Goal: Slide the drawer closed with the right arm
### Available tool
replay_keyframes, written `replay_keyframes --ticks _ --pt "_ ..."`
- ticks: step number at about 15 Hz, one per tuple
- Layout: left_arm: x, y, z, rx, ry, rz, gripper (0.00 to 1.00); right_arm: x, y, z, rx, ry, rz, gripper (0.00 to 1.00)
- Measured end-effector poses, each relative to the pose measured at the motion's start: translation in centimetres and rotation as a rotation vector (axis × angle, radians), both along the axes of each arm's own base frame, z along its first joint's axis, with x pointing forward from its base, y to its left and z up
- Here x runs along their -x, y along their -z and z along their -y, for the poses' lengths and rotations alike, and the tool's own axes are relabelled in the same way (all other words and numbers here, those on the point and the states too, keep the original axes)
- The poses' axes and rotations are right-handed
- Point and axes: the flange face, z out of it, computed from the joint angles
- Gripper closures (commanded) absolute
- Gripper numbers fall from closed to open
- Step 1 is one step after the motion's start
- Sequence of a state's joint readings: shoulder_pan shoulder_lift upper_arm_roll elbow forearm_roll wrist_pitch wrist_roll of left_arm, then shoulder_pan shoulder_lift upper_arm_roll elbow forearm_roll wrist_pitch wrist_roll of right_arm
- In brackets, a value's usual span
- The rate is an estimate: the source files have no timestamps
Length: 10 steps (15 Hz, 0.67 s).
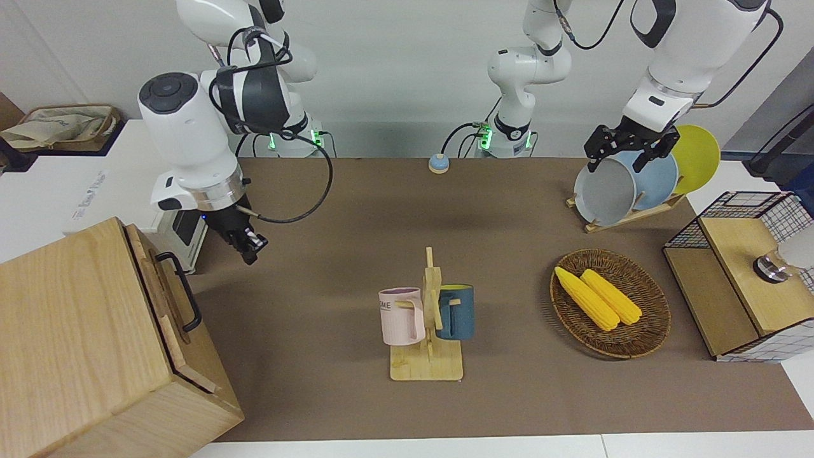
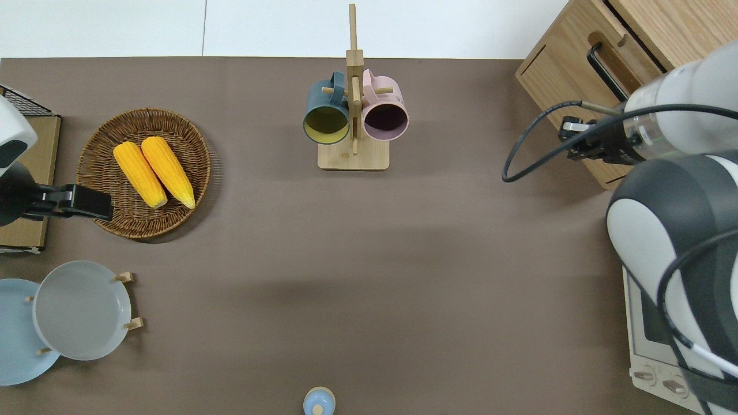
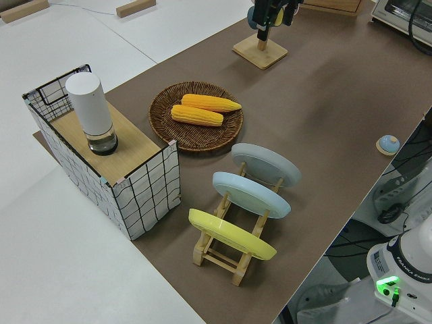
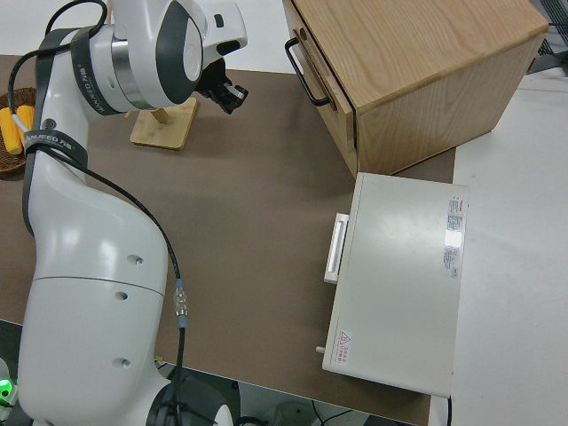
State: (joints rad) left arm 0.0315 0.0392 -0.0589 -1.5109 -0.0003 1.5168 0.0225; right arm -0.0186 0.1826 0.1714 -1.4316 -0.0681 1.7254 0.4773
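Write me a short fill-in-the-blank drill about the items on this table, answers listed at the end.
1. The wicker basket holds two ears of ____.
2. On the mug rack hang a dark blue mug and a ____ one.
3. The drawer carries a black loop ____ on its front.
4. The plate rack holds ____ plates.

Answers: corn; pink; handle; three

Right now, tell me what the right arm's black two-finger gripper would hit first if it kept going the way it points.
Probably the brown table mat. The right gripper points down and away from the pale wooden cabinet's drawer with its black loop handle, though its exact depth is unclear.
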Motion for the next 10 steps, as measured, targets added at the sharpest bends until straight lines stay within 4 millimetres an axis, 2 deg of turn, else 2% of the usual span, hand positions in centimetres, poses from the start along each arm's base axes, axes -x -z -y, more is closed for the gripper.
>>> replay_keyframes --ticks 6,9,10 --pt "0.0 0.0 0.0 0.0 0.0 0.0 0.01 3.5 -2.9 0.7 0.035 -0.189 -0.024 1.0" --pt "0.0 0.0 0.0 0.0 0.0 0.0 0.01 4.2 -3.6 1.3 0.008 -0.229 -0.027 0.792" --pt "0.0 0.0 0.0 0.0 0.0 0.0 0.01 4.2 -3.6 1.6 0.0 -0.243 -0.031 0.64"
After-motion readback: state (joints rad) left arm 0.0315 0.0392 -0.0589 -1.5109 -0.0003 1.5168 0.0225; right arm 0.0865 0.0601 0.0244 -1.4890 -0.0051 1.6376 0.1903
